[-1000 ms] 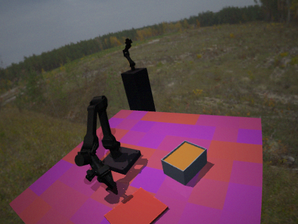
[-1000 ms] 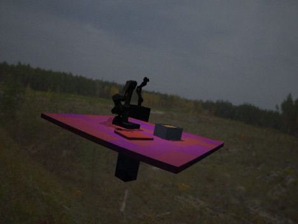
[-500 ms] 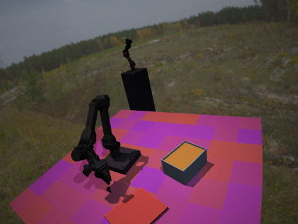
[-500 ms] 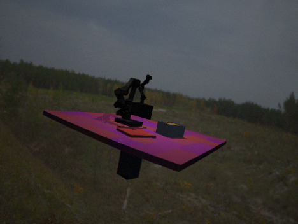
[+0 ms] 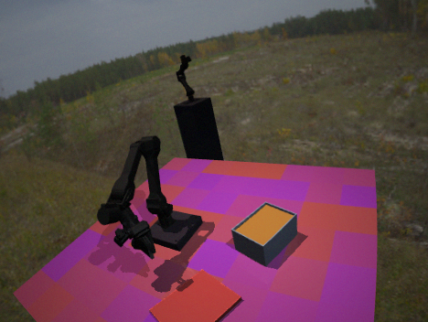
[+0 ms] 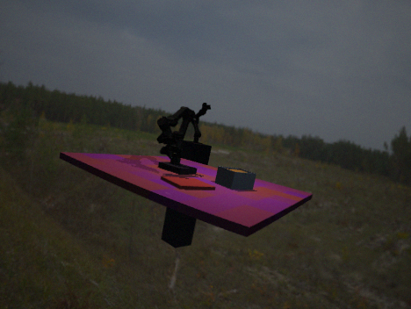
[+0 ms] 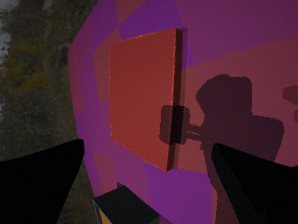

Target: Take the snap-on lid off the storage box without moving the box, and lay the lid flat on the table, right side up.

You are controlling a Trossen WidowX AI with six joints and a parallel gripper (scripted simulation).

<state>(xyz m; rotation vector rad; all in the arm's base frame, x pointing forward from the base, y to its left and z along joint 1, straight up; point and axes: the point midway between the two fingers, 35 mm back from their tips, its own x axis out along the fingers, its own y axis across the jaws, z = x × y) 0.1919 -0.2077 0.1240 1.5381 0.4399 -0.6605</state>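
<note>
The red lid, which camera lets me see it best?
The wrist view: the red lid fills the middle, lying flat on the table, nearly whole between the open gripper fingers. The top view cuts off its near corner at the picture's bottom edge; the exterior view shows a small, thin slab.
</note>
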